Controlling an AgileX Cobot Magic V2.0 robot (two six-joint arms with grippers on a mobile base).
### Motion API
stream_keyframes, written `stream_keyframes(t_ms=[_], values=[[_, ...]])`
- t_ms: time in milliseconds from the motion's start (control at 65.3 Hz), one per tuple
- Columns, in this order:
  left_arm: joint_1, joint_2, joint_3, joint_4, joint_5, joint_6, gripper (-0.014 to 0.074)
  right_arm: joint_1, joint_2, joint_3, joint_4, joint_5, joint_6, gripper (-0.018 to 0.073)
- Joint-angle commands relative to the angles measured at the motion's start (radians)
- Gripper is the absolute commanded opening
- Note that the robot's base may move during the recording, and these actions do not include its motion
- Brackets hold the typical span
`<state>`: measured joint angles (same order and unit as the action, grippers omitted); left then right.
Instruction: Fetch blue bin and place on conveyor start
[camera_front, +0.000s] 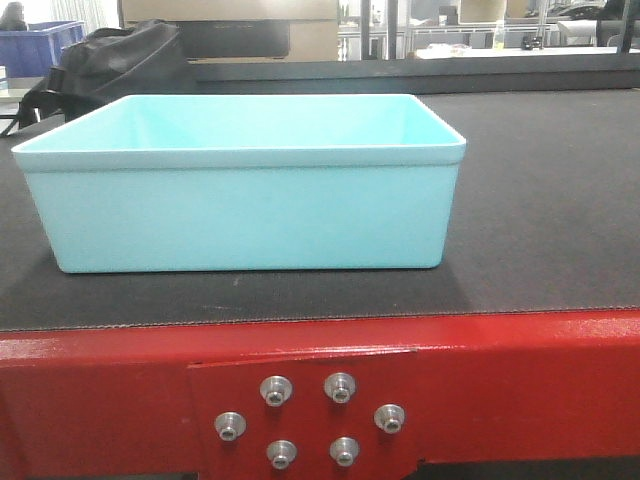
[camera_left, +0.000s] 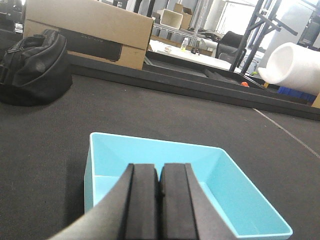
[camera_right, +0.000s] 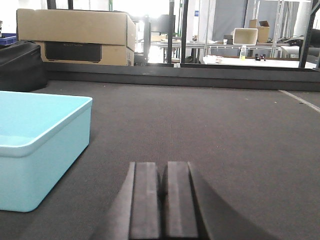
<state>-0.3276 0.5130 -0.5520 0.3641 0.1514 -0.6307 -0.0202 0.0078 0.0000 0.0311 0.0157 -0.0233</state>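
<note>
Since the blue bin (camera_front: 245, 185) already sits upright on the conveyor start (camera_front: 540, 200), close behind the red frame (camera_front: 520, 385) and its bolt plate (camera_front: 305, 415), placement looks done. Left end effector (camera_left: 160, 195) hovers short of the bin's near end, pads pressed together, holding nothing; right end effector (camera_right: 163, 192) is likewise closed and empty, beside the bin. Next move: probably retract both arms clear without nudging it. Belt is dark, textured. Behind: black bag (camera_left: 32, 67), cardboard box (camera_right: 75, 32), shelving.
</note>
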Motion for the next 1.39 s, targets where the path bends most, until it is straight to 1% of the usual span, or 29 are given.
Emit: stream_keyframes(t_ms=[0, 107, 214, 306, 383, 506, 536, 582, 628, 674, 689, 720, 781, 843, 980, 1042, 1180, 1287, 1379], values=[[-0.004, -0.004, 0.002, 0.005, -0.021, -0.008, -0.0111, 0.001, -0.008, 0.000, -0.004, -0.016, 0.002, -0.0162], [-0.004, -0.004, 0.002, 0.005, -0.016, -0.008, -0.0111, 0.001, -0.008, 0.000, -0.004, -0.016, 0.002, -0.0162], [-0.004, -0.004, 0.002, 0.031, 0.009, -0.005, -0.0111, 0.001, -0.008, 0.000, -0.004, -0.016, 0.002, -0.0162], [-0.004, -0.004, 0.002, 0.035, 0.011, -0.005, -0.0111, 0.001, -0.008, 0.000, -0.004, -0.016, 0.002, -0.0162], [-0.004, -0.012, 0.004, 0.060, 0.025, -0.005, -0.0111, 0.001, -0.008, 0.000, -0.004, -0.016, 0.002, -0.0162], [0.001, -0.048, 0.038, 0.061, 0.047, 0.008, -0.0111, 0.001, -0.008, 0.000, -0.004, -0.016, 0.002, -0.0162], [0.011, -0.066, 0.056, 0.051, 0.047, 0.038, -0.0111, 0.001, -0.008, 0.000, -0.004, -0.016, 0.002, -0.0162], [0.027, -0.088, 0.081, 0.012, 0.045, 0.122, -0.0111, 0.001, -0.008, 0.000, -0.004, -0.016, 0.002, -0.0162], [0.054, -0.117, 0.113, -0.054, 0.045, 0.221, -0.0111, 0.001, -0.008, 0.000, -0.004, -0.016, 0.002, -0.0162], [0.089, -0.147, 0.149, -0.145, 0.043, 0.336, -0.0111, 0.001, -0.008, 0.000, -0.004, -0.016, 0.002, -0.0162], [0.100, -0.155, 0.160, -0.164, 0.043, 0.377, -0.0111, 0.001, -0.008, 0.000, -0.004, -0.016, 0.002, -0.0162], [0.128, -0.176, 0.186, -0.204, 0.037, 0.436, -0.0111, 0.001, -0.008, 0.000, -0.004, -0.016, 0.002, -0.0162], [0.185, -0.218, 0.240, -0.250, 0.019, 0.516, -0.0111, 0.001, -0.008, 0.000, -0.004, -0.016, 0.002, -0.0162], [0.230, -0.262, 0.292, -0.257, -0.017, 0.562, -0.0111, 0.001, -0.008, 0.000, -0.004, -0.016, 0.002, -0.0162], [0.295, -0.357, 0.388, -0.303, -0.093, 0.578, -0.0111, 0.001, -0.008, 0.000, -0.004, -0.016, 0.002, -0.0162], [0.312, -0.400, 0.426, -0.312, -0.108, 0.580, -0.0111, 0.001, -0.008, 0.000, -0.004, -0.016, 0.002, -0.0162], [0.330, -0.493, 0.503, -0.349, -0.117, 0.580, -0.0111, 0.001, -0.008, 0.000, -0.004, -0.016, 0.002, -0.0162], [0.333, -0.513, 0.550, -0.349, -0.123, 0.580, -0.0111, 0.001, -0.008, 0.000, -0.004, -0.016, 0.002, -0.0162], [0.333, -0.513, 0.552, -0.347, -0.176, 0.578, -0.0111, 0.001, -0.008, 0.000, -0.004, -0.016, 0.002, -0.0162]])
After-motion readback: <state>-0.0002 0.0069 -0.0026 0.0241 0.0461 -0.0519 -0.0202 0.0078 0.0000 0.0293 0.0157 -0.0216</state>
